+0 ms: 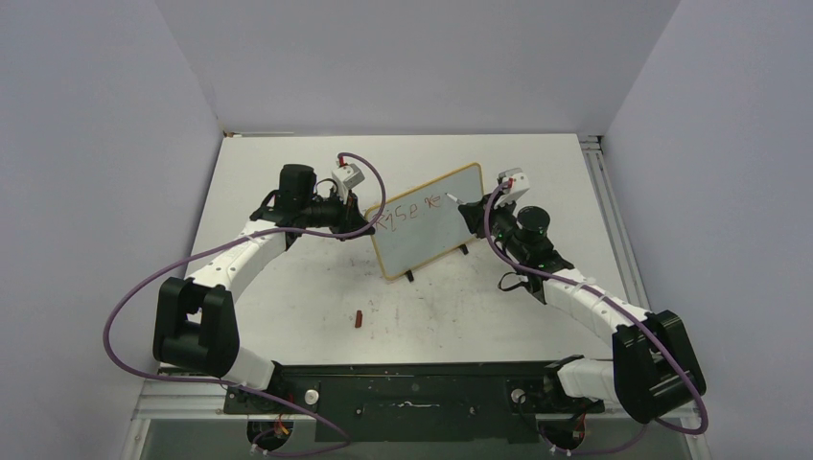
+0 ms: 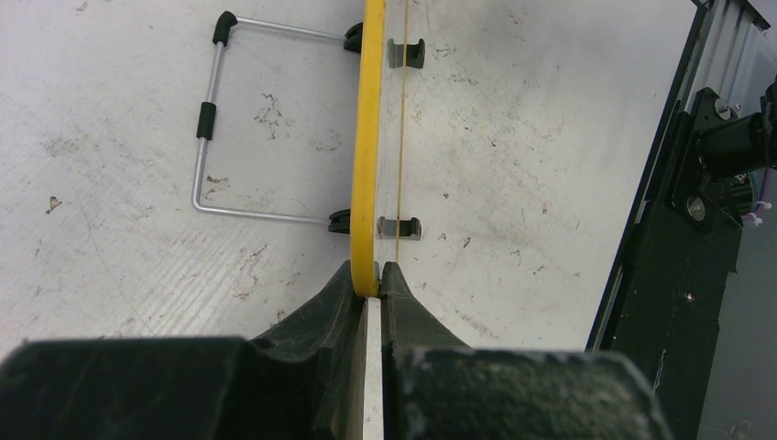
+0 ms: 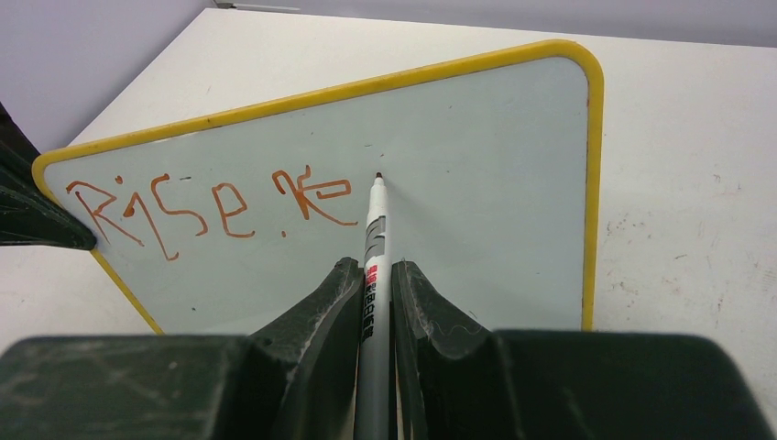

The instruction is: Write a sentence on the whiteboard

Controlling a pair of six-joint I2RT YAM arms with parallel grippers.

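A small red-brown object [image 1: 358, 318] lay on the scuffed white bench [image 1: 307, 287], toward its near edge, left of centre. Plain grey walls [image 1: 412, 57] enclosed the bench.

The whiteboard [image 3: 476, 202] has a smooth writing face with a faint sheen. Its frame [image 3: 595, 183] is smooth, glossy yellow. The sentence [image 3: 183, 206] lies on the face as thin, matt red-brown ink. The wire stand [image 2: 266, 214] is bare, bright metal rod fitted with matt black sleeves [image 2: 208, 119] of plastic or rubber. The fingers [image 2: 417, 321] of the left gripper [image 2: 368, 273] and those of the right gripper [image 3: 374, 270] are matt black plastic with a fine layered grain. The marker [image 3: 373, 240] has a smooth grey plastic barrel carrying a printed label. The table [image 2: 513, 137] is matt white, scuffed and stained.
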